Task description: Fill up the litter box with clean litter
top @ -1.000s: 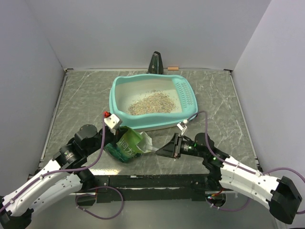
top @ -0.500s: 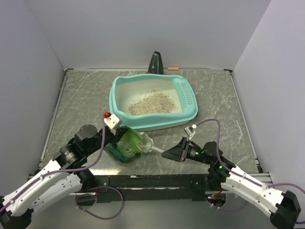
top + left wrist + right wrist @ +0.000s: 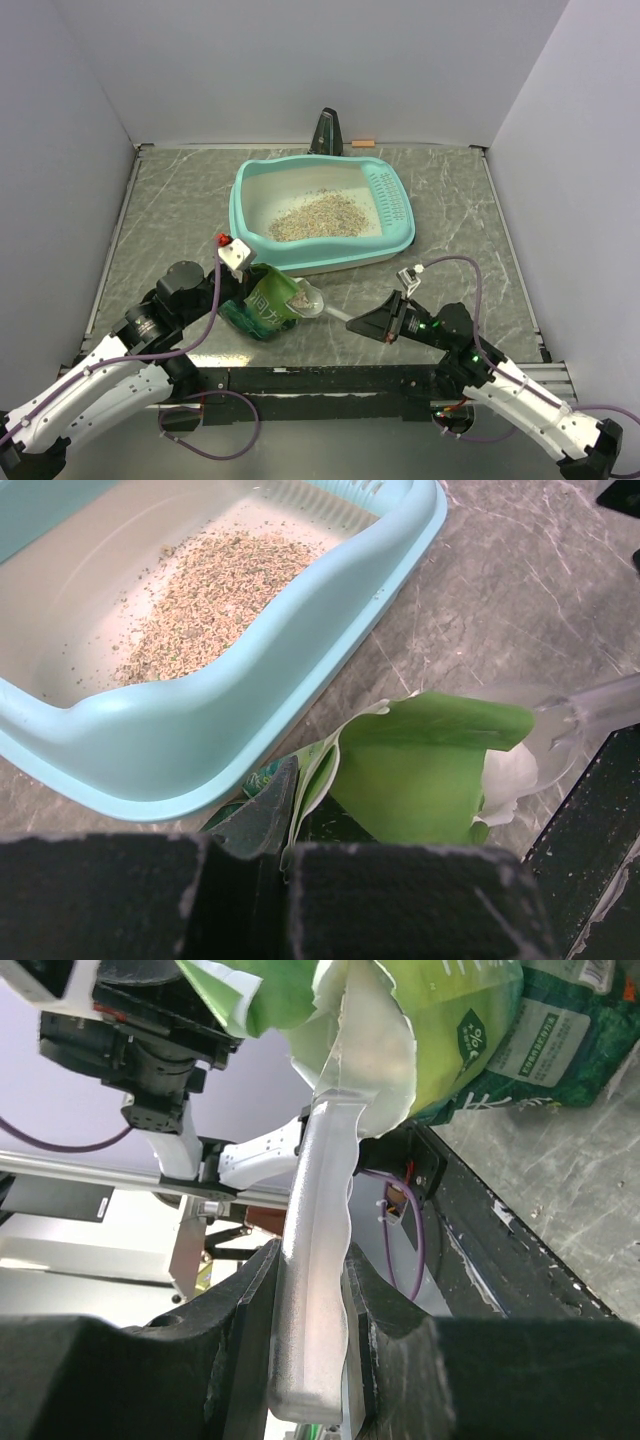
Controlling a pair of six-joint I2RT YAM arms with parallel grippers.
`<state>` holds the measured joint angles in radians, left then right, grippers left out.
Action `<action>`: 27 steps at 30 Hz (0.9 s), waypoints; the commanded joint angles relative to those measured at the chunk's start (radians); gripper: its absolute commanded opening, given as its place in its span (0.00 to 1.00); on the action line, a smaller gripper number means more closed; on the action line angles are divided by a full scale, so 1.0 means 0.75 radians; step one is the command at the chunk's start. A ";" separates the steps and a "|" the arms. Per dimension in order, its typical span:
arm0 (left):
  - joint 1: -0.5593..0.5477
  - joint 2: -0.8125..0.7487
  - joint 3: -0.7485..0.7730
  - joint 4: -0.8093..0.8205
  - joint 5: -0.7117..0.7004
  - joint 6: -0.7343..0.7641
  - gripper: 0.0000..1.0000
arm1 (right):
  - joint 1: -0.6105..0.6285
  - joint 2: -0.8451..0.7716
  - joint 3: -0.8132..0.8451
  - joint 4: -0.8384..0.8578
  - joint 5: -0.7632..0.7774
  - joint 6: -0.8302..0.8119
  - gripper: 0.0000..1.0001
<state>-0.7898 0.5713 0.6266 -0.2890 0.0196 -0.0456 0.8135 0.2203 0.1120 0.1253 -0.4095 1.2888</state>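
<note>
The teal litter box (image 3: 243, 232) stands at the table's middle back, with a heap of beige clean litter (image 3: 318, 216) inside. It also shows in the left wrist view (image 3: 230, 680), with the litter (image 3: 210, 590). My left gripper (image 3: 243, 290) is shut on the torn edge of a green litter bag (image 3: 262, 306), holding it open just in front of the box (image 3: 285, 845). My right gripper (image 3: 362, 323) is shut on the handle (image 3: 318, 1230) of a translucent scoop (image 3: 306, 297). The scoop's bowl holds some litter at the bag's mouth.
A dark upright stand (image 3: 327, 132) and a small orange piece (image 3: 362, 143) sit at the back wall. Grey walls close in left, right and back. The black front rail (image 3: 320, 380) runs along the near edge.
My right gripper has drawn back to the right and toward the near edge. The scoop's bowl has come out of the bag's mouth with litter in it. The left arm has stayed put.
</note>
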 commanded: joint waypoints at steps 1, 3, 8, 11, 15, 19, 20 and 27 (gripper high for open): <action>-0.012 0.007 -0.007 0.036 0.021 -0.027 0.01 | -0.007 -0.124 0.115 -0.083 0.067 -0.033 0.00; -0.012 0.009 -0.005 0.033 0.017 -0.029 0.01 | -0.007 -0.159 0.115 -0.148 0.086 -0.031 0.00; -0.012 0.001 -0.007 0.034 -0.002 -0.033 0.01 | -0.007 -0.251 0.094 -0.216 0.092 -0.013 0.00; -0.012 -0.021 -0.011 0.036 -0.020 -0.039 0.01 | -0.005 -0.283 0.082 -0.241 0.086 0.000 0.00; -0.012 -0.062 -0.032 0.048 -0.022 -0.031 0.01 | -0.005 -0.339 0.084 -0.279 0.086 0.004 0.00; -0.012 -0.085 -0.036 0.046 -0.081 -0.039 0.01 | -0.003 -0.369 0.114 -0.357 0.092 -0.006 0.00; -0.012 -0.099 -0.036 0.040 -0.112 -0.043 0.01 | -0.005 -0.378 0.125 -0.376 0.098 -0.009 0.00; -0.012 -0.160 -0.048 0.036 -0.169 -0.050 0.01 | -0.005 -0.416 0.217 -0.507 0.127 -0.041 0.00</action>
<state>-0.7956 0.4725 0.5961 -0.2844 -0.0658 -0.0502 0.8135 0.0151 0.2024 -0.2134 -0.3553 1.2732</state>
